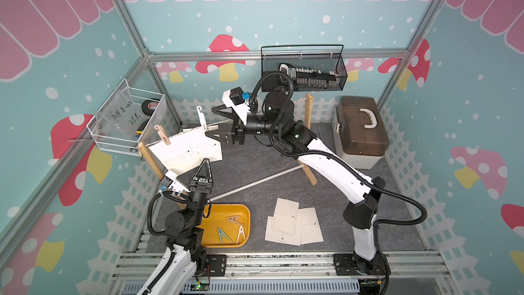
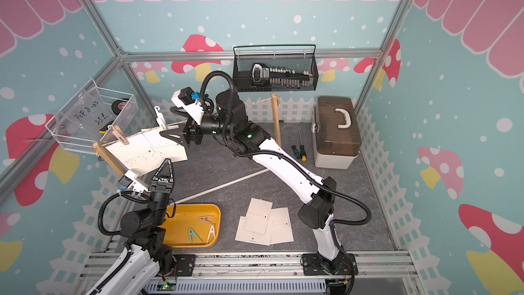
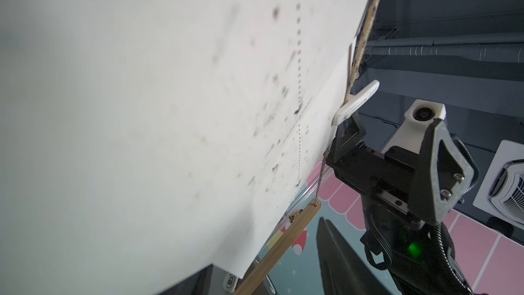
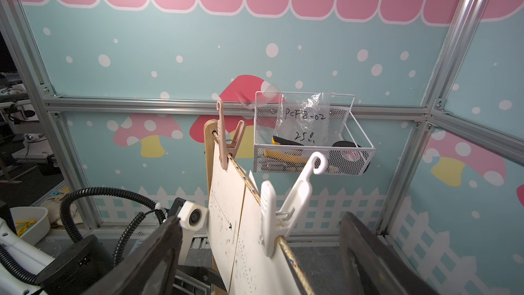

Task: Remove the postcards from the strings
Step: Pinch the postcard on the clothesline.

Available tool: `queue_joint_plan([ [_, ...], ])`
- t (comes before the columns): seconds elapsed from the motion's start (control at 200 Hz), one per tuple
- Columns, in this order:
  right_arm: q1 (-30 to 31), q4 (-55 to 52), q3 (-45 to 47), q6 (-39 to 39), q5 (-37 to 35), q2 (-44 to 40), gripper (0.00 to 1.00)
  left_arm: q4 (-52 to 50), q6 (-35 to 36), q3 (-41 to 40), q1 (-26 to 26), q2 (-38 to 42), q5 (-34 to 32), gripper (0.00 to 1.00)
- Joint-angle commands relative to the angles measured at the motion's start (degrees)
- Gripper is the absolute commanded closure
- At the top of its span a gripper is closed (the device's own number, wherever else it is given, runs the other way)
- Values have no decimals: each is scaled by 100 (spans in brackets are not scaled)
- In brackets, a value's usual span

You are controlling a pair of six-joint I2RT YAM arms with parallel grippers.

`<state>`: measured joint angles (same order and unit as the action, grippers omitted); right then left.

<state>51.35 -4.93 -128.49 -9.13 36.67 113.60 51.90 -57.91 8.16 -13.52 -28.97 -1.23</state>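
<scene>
Right gripper (image 1: 209,122) spread open around white plastic clothespin (image 4: 269,217) on twisted beige cord (image 4: 243,175); left gripper (image 1: 205,162) at off-white paper postcard (image 1: 184,151) lower edge, finger closure unclear.

WORK AREA LAYOUT

On surface (image 1: 382,222), left to rear: string (image 4: 243,178) between left post (image 1: 149,160) and right post (image 1: 308,112), with two hanging postcards (image 1: 175,154) side by side near left post, one pinned clothespin (image 1: 163,135) each. Front left: tray (image 1: 219,217) holding three loose clothespins (image 1: 222,235). Right of tray: three flat postcards (image 1: 295,224), overlapping. Rear right: box (image 1: 360,131). On walls: rear basket (image 1: 312,83), left basket (image 1: 113,140).
</scene>
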Motion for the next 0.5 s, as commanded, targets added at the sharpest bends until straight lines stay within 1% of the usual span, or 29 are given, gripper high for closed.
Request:
queue_joint_plan([
  [0.0,-29,120,-286,-110,-52,153,14,-217,-131,-130,33,68,-91,43],
  [0.19,-68,55,-598,-348,26,389,15,-128,-194,-131,38,-51,-46,61],
  [0.275,-81,-96,-858,-436,209,574,15,-110,-245,-125,31,-85,-38,63],
  [0.365,-82,-286,-1112,-459,377,756,16,-126,-247,-106,33,-91,-26,70],
  [0.495,-95,-498,-1442,-529,699,999,17,-162,-277,-104,35,-76,-29,75],
])
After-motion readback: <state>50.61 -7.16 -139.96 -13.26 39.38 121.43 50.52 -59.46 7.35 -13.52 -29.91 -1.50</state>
